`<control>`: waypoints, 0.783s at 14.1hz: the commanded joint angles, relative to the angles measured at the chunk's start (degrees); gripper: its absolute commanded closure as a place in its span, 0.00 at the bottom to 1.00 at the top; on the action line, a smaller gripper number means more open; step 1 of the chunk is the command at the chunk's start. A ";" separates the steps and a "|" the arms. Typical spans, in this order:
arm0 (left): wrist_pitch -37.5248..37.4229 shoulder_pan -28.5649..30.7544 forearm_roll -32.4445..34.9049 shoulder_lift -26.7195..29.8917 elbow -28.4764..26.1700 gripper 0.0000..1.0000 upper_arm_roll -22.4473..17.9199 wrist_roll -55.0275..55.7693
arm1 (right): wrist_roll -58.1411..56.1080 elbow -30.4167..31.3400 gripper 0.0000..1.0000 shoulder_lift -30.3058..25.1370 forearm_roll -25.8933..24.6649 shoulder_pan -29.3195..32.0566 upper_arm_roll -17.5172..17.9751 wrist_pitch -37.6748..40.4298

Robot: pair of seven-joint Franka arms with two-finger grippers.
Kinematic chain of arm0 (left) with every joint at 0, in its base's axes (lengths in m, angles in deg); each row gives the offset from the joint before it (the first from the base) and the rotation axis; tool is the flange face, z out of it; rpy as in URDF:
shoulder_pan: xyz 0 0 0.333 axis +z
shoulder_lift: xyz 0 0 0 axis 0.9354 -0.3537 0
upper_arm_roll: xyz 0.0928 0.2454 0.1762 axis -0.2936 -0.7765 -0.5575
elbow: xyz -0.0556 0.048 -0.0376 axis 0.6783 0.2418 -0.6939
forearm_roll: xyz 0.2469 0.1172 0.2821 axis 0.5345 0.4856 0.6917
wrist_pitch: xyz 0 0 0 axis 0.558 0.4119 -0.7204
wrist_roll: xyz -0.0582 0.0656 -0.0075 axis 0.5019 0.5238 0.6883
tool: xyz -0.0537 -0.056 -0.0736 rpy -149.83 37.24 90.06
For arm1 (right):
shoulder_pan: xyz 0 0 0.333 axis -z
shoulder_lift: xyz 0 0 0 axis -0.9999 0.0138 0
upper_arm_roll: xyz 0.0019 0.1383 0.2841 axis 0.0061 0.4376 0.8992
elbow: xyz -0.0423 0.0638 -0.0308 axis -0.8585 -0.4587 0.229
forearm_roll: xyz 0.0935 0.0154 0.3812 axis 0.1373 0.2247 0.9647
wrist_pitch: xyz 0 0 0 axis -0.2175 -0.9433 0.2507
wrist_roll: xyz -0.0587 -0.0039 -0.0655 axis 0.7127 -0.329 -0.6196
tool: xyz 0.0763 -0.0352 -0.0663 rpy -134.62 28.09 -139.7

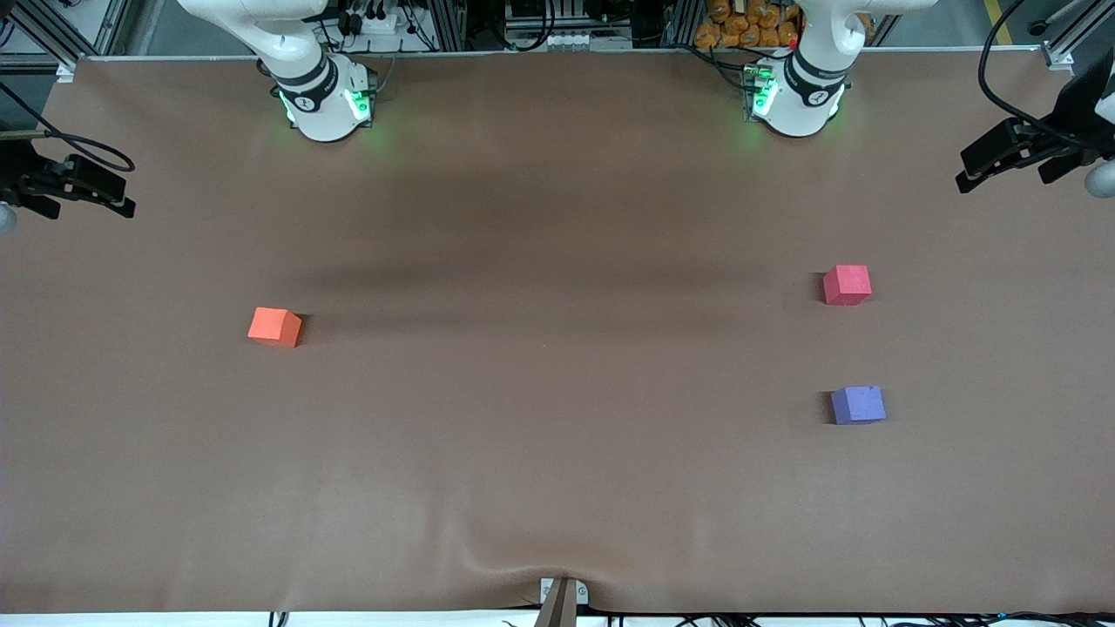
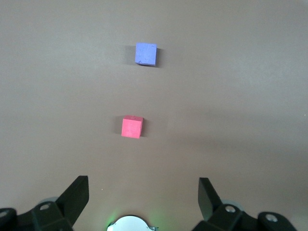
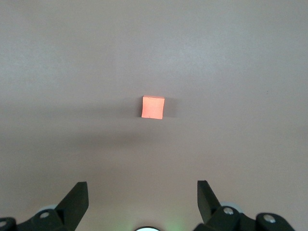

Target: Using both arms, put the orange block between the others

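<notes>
**A:** Orange block (image 1: pixel 274 326), the small bright orange matte foam-like cube: where does it sit?

**B:** On the brown table cover (image 1: pixel 557 453), toward the right arm's end of the table, alone and well apart from the others. It lies about midway between the edge where the arm bases stand and the edge by the front camera.

**A:** And the two it has to go between?

**B:** Both toward the left arm's end. The red-pink matte foam cube (image 1: pixel 847 285) is farther from the front camera, the purple matte foam cube (image 1: pixel 858 405) nearer, with a bare gap between them that looks wide enough for a third cube.

**A:** Why both arms?

**B:** My guess is reach. The block lies at one arm's end and the gap at the other's, so a handover near the middle seems likely.

**A:** The fingers?

**B:** The right gripper (image 3: pixel 143 202) hangs high over the table with the orange block in view below it, fingers (image 3: pixel 77 199) spread wide, touching nothing. The left gripper (image 2: pixel 143 199) hangs high above the red-pink and purple cubes, fingers (image 2: pixel 208 195) likewise wide apart and empty. Nothing has been picked up yet.
</notes>
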 commanded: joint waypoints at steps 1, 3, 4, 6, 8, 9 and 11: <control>-0.57 0.11 -0.14 0.59 -0.22 0.00 -0.01 -1.05 | -0.02 1.30 0.00 -1.30 -1.07 0.67 0.74 -0.05; -0.57 0.20 -0.14 0.51 -0.13 0.00 -0.10 -1.05 | -0.02 1.47 0.00 -1.21 -1.06 0.76 0.74 -0.05; -0.57 0.20 -0.14 0.51 -0.13 0.00 -0.10 -0.87 | -0.02 1.47 0.00 -1.21 -1.06 0.76 0.74 -0.05; -0.57 0.11 -0.14 0.42 -0.22 0.00 -0.10 -1.13 | -0.02 1.56 0.00 -1.12 -1.06 0.76 0.74 0.03; -0.57 0.11 -0.41 0.24 -0.65 0.00 -0.10 -1.05 | 0.07 1.65 0.00 -1.12 -1.06 0.76 0.74 0.03; -0.57 0.11 -0.41 0.24 -0.83 0.00 -0.10 -1.05 | -0.02 1.65 0.00 -1.04 -1.06 0.76 0.74 0.12; -0.57 0.11 -0.32 0.24 -0.83 0.00 -0.01 -1.05 | -0.02 1.74 0.00 -0.77 -1.06 0.85 0.66 0.30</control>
